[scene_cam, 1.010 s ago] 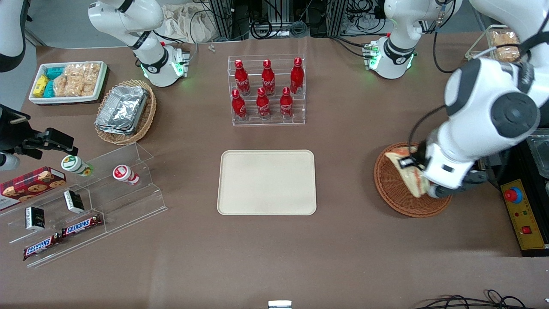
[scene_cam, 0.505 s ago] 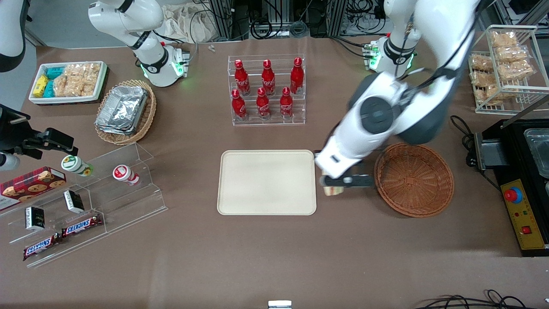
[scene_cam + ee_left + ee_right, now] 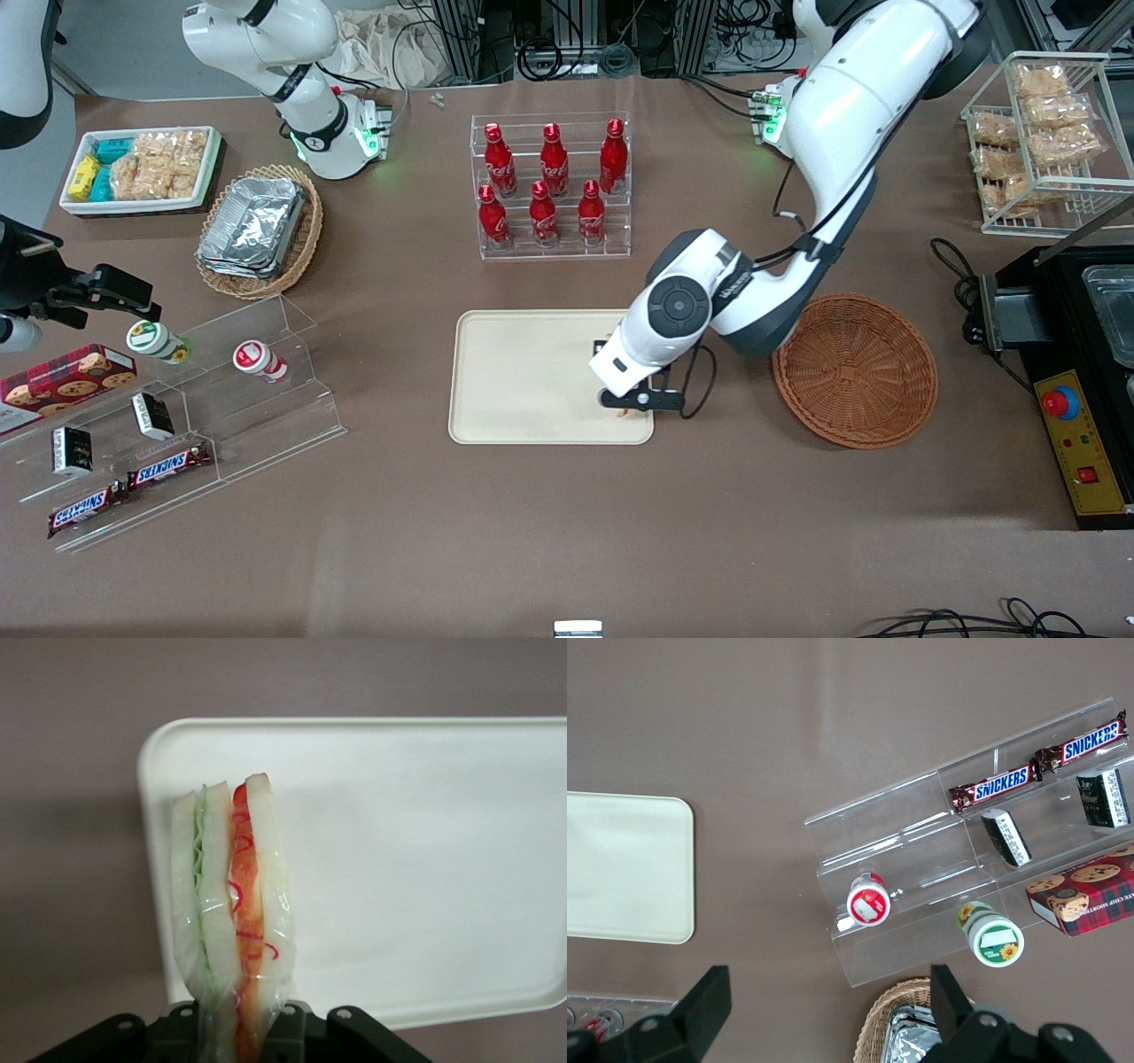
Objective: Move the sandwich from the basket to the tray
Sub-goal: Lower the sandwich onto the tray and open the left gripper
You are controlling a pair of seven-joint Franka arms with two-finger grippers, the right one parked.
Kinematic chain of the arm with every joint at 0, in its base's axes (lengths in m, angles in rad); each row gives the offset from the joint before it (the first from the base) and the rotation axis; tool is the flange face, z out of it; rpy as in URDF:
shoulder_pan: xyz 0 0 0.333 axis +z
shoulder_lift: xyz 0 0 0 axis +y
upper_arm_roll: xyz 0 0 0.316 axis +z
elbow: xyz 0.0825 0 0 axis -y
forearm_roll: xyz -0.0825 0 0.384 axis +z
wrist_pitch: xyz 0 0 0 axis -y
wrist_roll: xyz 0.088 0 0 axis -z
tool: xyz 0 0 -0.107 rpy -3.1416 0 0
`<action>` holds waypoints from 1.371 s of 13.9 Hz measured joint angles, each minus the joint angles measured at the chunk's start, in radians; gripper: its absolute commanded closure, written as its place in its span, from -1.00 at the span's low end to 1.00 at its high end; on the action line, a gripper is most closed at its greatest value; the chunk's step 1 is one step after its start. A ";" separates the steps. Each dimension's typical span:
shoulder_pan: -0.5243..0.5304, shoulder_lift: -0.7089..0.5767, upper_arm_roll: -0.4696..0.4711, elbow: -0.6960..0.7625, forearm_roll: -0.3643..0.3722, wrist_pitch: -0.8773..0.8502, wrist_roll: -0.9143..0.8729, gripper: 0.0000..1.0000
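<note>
My left gripper point(image 3: 640, 403) hangs over the cream tray point(image 3: 523, 377), above the tray's corner nearest the wicker basket point(image 3: 855, 370). It is shut on the sandwich point(image 3: 232, 912), a plastic-wrapped wedge of white bread with red-orange and green filling, held on edge between the fingers point(image 3: 306, 1028). In the front view the arm hides almost all of the sandwich. In the left wrist view the tray point(image 3: 399, 859) lies below the sandwich. The reddish-brown round basket holds nothing.
A clear rack of red bottles point(image 3: 551, 186) stands farther from the front camera than the tray. A tan basket of foil containers point(image 3: 257, 230), a white snack bin point(image 3: 142, 168) and a clear stepped shelf point(image 3: 177, 416) lie toward the parked arm's end. A wire snack rack point(image 3: 1045, 133) and a black box point(image 3: 1081, 390) lie toward the working arm's end.
My gripper lifted the sandwich out of the basket and carried it down and sideways, first to the gap between basket and tray, now over the tray's corner. The basket is left empty.
</note>
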 measured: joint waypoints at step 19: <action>-0.014 -0.073 0.048 0.049 0.092 -0.172 0.016 -1.00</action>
